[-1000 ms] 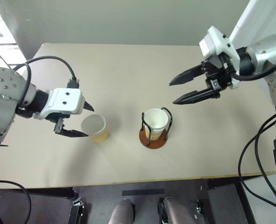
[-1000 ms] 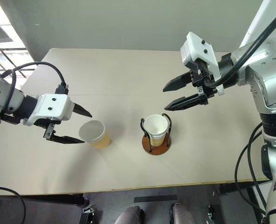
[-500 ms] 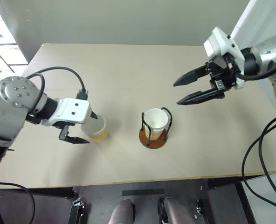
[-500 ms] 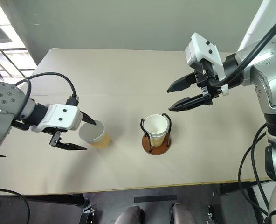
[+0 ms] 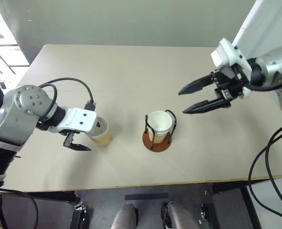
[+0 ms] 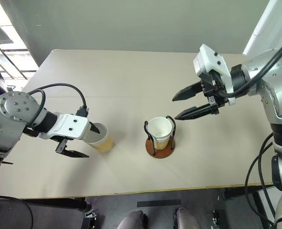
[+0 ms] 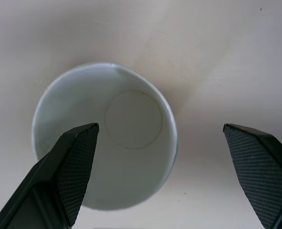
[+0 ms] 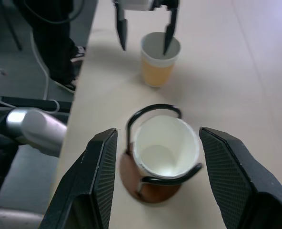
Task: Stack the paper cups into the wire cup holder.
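The loose paper cup point(image 5: 99, 131) stood upright on the table point(image 5: 131, 71), left of the wire cup holder point(image 5: 157, 133), which already carried a cup point(image 5: 158, 123). The left gripper point(image 5: 89, 135), nearer by far, hung directly over it with fingers spread wide, one inside the rim, one outside on the near-left. The right gripper point(image 5: 192, 98) hovered well up and to the right, partly spread, empty. I saw no readable lettering anywhere.

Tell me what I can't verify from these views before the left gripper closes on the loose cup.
- Cups in the holder: how many are nested; head and right wrist views show one rim, its cup hiding any nested beneath.
- Loose cup: its left side hides behind the left gripper body in head views.
- Finger contact: whether the inner finger touches the wall, unclear in left wrist view.
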Motion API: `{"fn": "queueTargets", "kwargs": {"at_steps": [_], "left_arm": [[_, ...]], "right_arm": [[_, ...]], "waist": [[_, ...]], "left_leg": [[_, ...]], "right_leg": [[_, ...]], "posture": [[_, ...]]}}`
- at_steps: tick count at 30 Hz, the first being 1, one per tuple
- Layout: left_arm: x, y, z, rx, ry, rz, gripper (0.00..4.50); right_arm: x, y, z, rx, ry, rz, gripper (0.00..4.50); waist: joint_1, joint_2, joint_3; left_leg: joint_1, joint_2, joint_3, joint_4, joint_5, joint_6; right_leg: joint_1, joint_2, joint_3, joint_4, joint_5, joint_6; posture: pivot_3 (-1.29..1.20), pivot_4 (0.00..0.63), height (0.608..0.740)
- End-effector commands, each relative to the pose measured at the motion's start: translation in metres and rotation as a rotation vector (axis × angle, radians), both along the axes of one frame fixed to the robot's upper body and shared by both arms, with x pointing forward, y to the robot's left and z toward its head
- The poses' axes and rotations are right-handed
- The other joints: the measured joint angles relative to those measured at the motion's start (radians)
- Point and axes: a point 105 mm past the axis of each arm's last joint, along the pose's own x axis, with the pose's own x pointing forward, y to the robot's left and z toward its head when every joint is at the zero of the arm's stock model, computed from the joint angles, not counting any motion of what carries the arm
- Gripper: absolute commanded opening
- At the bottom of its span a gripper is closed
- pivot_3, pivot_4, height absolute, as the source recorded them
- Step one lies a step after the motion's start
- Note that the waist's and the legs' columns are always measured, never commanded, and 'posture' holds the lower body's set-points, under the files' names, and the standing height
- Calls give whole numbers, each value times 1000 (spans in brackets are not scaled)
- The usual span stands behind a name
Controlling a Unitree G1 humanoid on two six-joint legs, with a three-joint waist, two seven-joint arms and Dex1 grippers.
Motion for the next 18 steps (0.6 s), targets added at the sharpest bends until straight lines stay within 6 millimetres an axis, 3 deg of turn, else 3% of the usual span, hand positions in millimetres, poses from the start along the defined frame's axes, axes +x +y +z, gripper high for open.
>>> {"fn": "queueTargets", "kwargs": {"at_steps": [1, 2, 6, 16, 18], "left_arm": [[3, 1, 7, 27, -17, -20, 4500], [4, 0, 8, 26, -19, -24, 4500], [9, -5, 7, 23, -30, -64, 3642], [15, -6, 14, 37, -27, -88, 40], [16, -8, 16, 37, -27, -93, 11]], "right_arm": [[-11, -1, 18, 51, -57, 42, 2697], [-11, -2, 18, 57, -58, 45, 2697], [-10, -3, 19, 89, -72, 51, 2743], [-7, -5, 14, 97, -76, 45, 2743], [-6, -6, 12, 90, -75, 37, 2743]], "waist": [[0, 0, 0], [-1, 0, 0], [0, 0, 0], [-1, 0, 0], [-1, 0, 0]], "left_leg": [[0, 0, 0, 0, 0, 0], [0, 0, 0, 1, 0, 0], [0, 0, 0, 3, 0, 0], [0, 0, 0, 4, 0, -1], [0, 0, 0, 4, 0, -1]], "right_leg": [[0, 0, 0, 1, 0, 0], [0, 0, 0, 1, 0, 0], [0, 0, 0, 4, 0, 0], [-1, 0, 0, 6, 1, -1], [-1, 0, 0, 6, 1, -1]], "posture": [[0, 150, 740], [0, 150, 740], [0, 150, 740], [0, 150, 740], [0, 150, 740]]}}
